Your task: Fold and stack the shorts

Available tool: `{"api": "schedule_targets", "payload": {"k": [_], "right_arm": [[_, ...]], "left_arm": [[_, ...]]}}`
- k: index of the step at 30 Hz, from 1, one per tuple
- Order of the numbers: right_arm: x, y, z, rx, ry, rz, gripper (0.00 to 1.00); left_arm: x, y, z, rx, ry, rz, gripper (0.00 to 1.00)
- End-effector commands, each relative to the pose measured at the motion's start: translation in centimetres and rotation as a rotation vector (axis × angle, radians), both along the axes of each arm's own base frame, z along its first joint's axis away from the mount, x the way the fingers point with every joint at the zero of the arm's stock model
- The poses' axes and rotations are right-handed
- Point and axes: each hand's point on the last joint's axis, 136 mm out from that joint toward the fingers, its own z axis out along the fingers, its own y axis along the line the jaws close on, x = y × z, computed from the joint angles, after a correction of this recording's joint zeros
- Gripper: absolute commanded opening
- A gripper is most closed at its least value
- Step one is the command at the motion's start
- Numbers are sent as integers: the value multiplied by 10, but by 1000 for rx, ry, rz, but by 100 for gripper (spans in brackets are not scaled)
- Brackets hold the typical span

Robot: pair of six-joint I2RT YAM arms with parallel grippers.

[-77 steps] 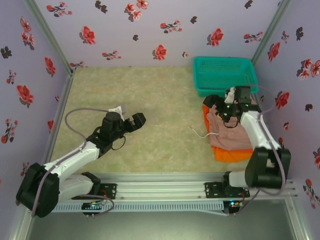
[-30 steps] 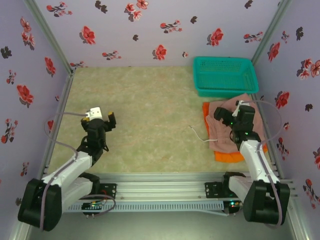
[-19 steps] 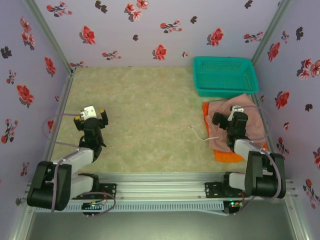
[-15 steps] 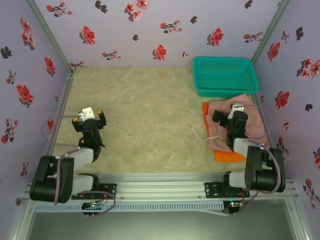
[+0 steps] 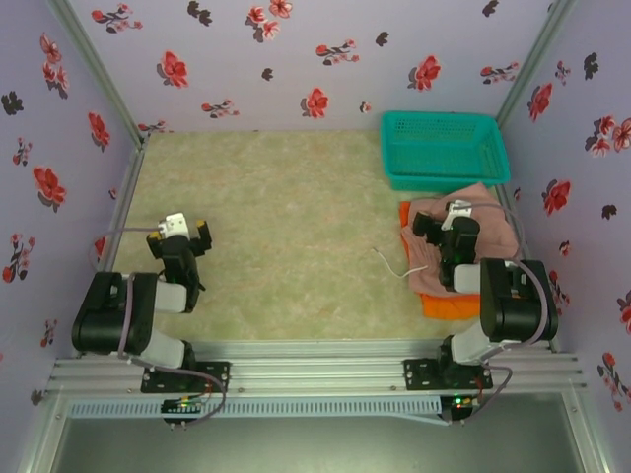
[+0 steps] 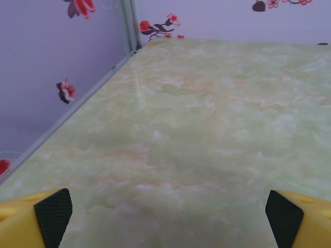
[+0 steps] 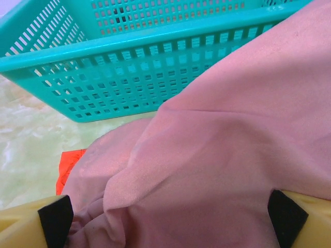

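Observation:
The shorts lie in a pile at the right of the table. The dusty pink-beige pair (image 5: pixel 490 219) is on top, and orange cloth (image 5: pixel 449 305) shows beneath it at the near edge and far-left corner. A white drawstring (image 5: pixel 389 264) trails left onto the table. My right gripper (image 5: pixel 440 227) hovers low over the pink shorts (image 7: pixel 217 155), open, its yellow fingertips (image 7: pixel 54 219) wide apart with only cloth below. A strip of orange (image 7: pixel 70 163) peeks out at the left. My left gripper (image 5: pixel 180 236) is open over bare table (image 6: pixel 170 129), holding nothing.
A teal mesh basket (image 5: pixel 444 118) stands at the back right, just beyond the shorts, and its wall (image 7: pixel 129 67) rises close ahead of the right gripper. Floral walls enclose the table on three sides. Both arms are folded back near their bases.
Both arms have drawn back toward their bases and folded up. The left gripper left the table's middle for the left side. The right gripper sank lower over the pink pair.

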Motion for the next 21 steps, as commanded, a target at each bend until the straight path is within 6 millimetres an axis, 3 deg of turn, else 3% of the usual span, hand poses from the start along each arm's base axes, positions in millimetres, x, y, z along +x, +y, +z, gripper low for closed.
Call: {"api": "schedule_targets", "payload": {"k": [1,6,21], "right_arm": [[3,-4,0,-47,2,-34,99],[4,-4,0,-46,10,-35,99],[3,-4,-1,-47,12,-36,99]], "left_arm": [[10,-4,4,18,-2,-46,99],[25,-1,3,15,38,-40,99],[28,-5,2,21,61,-53,100]]}}
